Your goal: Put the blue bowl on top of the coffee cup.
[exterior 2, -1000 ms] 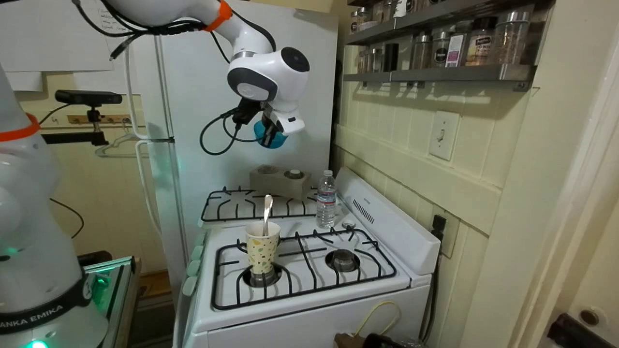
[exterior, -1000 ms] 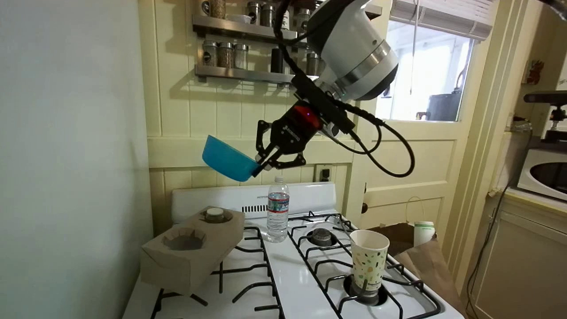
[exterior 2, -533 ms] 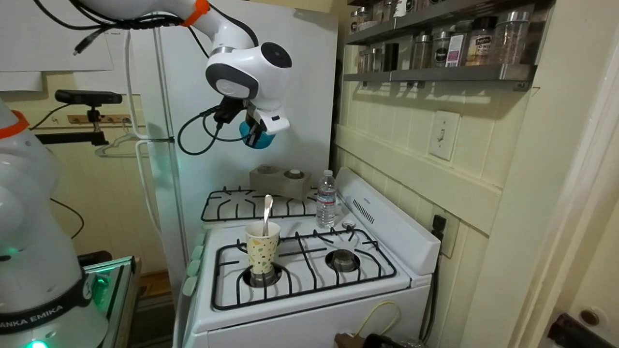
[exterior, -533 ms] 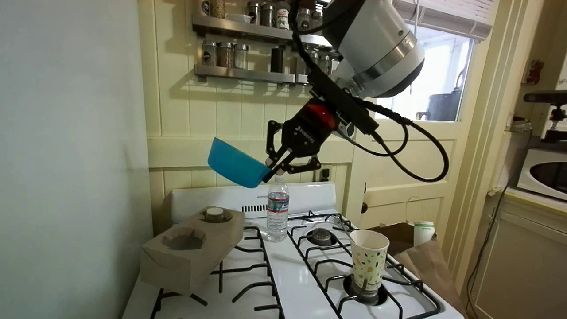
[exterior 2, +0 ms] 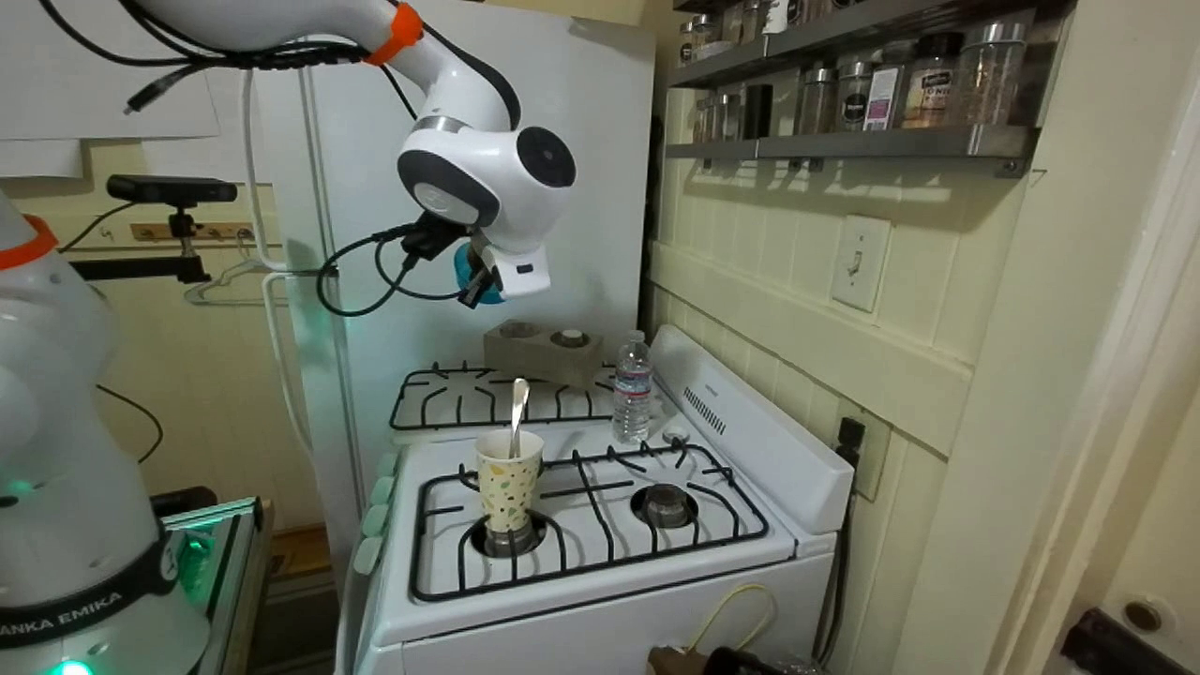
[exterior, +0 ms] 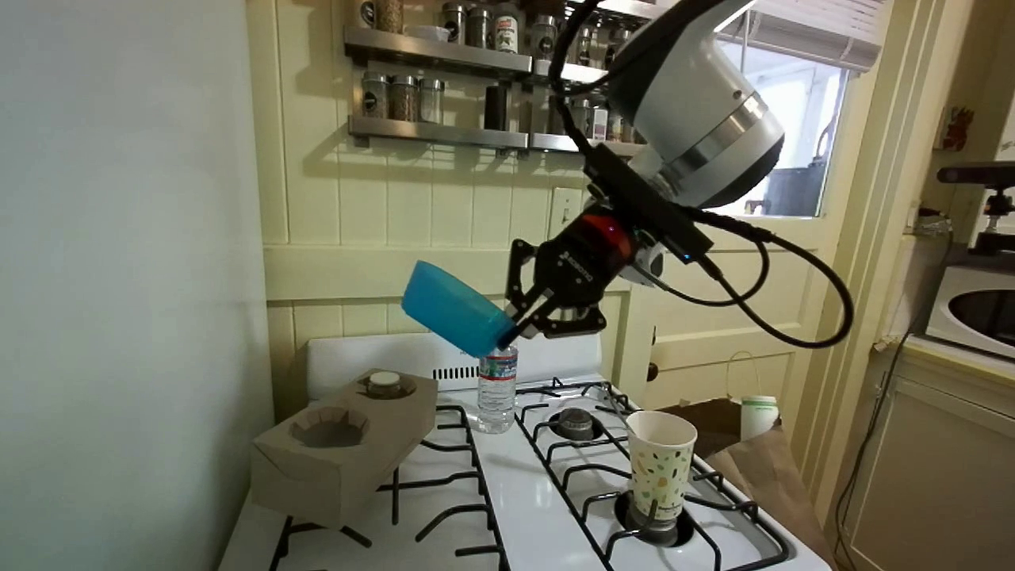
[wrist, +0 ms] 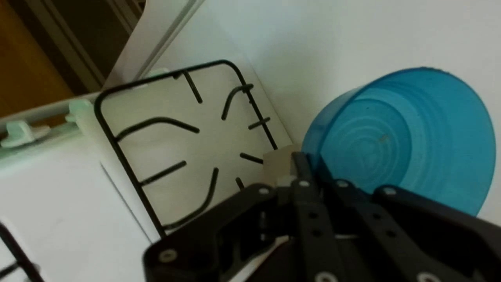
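Has fingers point(wrist: 302, 168) clamped on rim of blue bowl point(exterior: 453, 309), holds it tilted in mid-air, partly blocks water bottle point(exterior: 497, 400) in an exterior view. In both exterior views, hangs bowl higher than, and well apart from, coffee cup point(exterior 2: 509, 483), set upright on a burner point(exterior: 656, 534) with a metal utensil point(exterior 2: 517, 412) in it.

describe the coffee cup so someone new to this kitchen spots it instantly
Start at the white stove. Above one front burner stands the coffee cup, open end up. Unlike the clear bottle nearby, it is pale, tapered and speckled, with a silvery utensil sticking out.
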`<move>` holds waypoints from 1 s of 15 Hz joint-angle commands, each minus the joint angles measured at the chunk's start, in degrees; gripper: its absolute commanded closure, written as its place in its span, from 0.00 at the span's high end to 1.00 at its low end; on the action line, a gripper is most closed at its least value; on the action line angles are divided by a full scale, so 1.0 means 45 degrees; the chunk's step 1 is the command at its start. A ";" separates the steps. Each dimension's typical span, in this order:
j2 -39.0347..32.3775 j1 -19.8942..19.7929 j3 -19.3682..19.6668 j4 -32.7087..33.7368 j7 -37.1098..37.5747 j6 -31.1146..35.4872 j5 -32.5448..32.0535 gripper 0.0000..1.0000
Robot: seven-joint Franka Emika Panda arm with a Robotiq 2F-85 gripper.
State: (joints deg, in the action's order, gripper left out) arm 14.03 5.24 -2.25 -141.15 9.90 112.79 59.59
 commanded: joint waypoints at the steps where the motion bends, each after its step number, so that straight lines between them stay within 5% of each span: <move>1: 0.1424 -0.0670 0.0445 -0.2851 -0.0138 -0.0653 0.1265 0.01; 5: 0.2412 -0.1568 0.1029 -0.5432 0.0006 -0.0382 0.1733 0.01; 6: 0.0693 -0.1852 0.1369 -0.3722 0.0021 -0.0563 0.1708 0.01; 11: 0.0704 -0.1815 0.1106 -0.3573 -0.0289 -0.1040 0.0993 0.01; 15: 0.0181 -0.2511 0.2093 -0.3539 -0.0754 -0.2661 0.1415 0.01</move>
State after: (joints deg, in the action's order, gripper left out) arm 17.07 -3.13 4.77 -157.18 8.81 105.39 63.92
